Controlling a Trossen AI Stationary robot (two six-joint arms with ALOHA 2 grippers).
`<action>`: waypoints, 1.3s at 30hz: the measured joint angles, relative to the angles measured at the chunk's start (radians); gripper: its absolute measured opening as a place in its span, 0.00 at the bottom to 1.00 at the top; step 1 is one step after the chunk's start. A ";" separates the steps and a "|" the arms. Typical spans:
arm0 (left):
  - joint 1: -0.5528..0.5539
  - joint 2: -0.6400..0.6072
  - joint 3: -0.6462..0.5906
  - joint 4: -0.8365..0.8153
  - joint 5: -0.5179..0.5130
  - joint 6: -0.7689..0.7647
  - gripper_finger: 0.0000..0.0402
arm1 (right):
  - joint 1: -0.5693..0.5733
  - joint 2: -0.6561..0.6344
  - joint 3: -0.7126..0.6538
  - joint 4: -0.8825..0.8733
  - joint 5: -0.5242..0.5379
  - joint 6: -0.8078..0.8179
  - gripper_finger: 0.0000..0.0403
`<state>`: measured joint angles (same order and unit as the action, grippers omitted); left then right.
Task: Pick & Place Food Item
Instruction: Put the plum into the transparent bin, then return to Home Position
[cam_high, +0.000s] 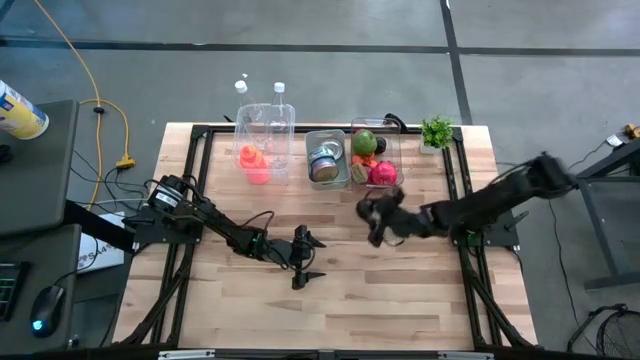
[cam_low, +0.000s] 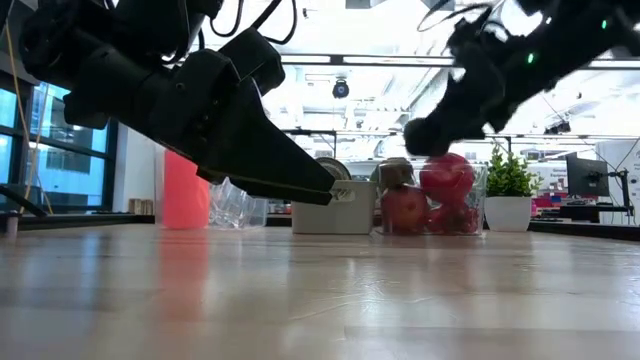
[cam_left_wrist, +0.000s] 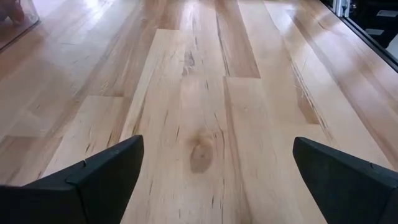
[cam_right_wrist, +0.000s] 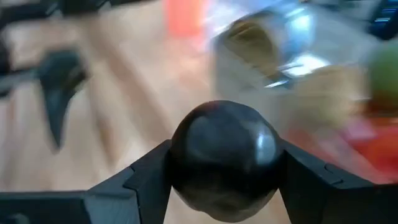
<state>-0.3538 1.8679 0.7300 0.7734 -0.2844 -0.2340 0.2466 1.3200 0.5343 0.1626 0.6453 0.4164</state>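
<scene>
Clamped in my right end effector (cam_right_wrist: 225, 186), a dark round fruit (cam_right_wrist: 225, 158) rides above the table (cam_high: 400, 290) beside the bins (cam_high: 375, 160), awaiting placement, while my left end effector (cam_high: 303, 257) idles open.

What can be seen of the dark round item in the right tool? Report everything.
The dark round item is a glossy, near-black ball-shaped food piece, smooth-skinned like a plum or similar fruit, though what it is cannot be told for certain. It sits clamped between the two fingers of the right tool, one finger pressing on each side. It is held above the wooden table, in front of the clear bin of produce, touching nothing but the fingers.
</scene>
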 joint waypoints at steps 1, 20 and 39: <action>0.000 0.000 0.000 0.000 0.000 0.004 0.99 | -0.008 -0.053 0.000 -0.047 0.024 0.017 0.56; 0.048 -0.009 0.000 -0.064 0.025 0.056 0.99 | -0.524 -0.249 0.001 -0.132 -0.099 -0.065 0.61; 0.158 -0.013 0.000 -0.099 0.248 0.046 0.99 | -0.515 -0.237 0.001 -0.010 -0.256 -0.180 0.75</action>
<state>-0.1963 1.8549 0.7300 0.6742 -0.0366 -0.1883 -0.2687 1.0833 0.5354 0.1524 0.3893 0.2363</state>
